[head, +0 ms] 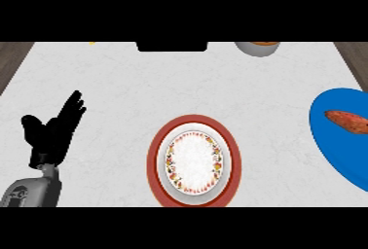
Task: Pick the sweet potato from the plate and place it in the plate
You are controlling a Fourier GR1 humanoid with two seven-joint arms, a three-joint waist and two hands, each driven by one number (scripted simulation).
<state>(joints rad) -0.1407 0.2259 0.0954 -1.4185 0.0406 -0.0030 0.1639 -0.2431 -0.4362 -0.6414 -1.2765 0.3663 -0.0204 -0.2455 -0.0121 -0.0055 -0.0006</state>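
Bench: white marbled top (pixel 108 73), with a brown wood strip (pixel 14 53) past each far corner.
Left hand (pixel 54 131): one in sight, black, at the bench's near left, fingers straight and raised, holding nothing.
Right hand: out of sight.
Plates: two. A red-rimmed plate (pixel 155 160) lies right of the hand, a blue plate (pixel 334 146) to the right of it.
Sweet potato (pixel 348 120): one, lying on the blue plate, well apart from the hand.
Back edge: one grey bowl (pixel 255 48), one black block (pixel 173 46).

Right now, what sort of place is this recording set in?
Probably a kitchen counter: a white marbled top, a red-rimmed plate in the middle, and a sweet potato lying on a blue plate at the right.
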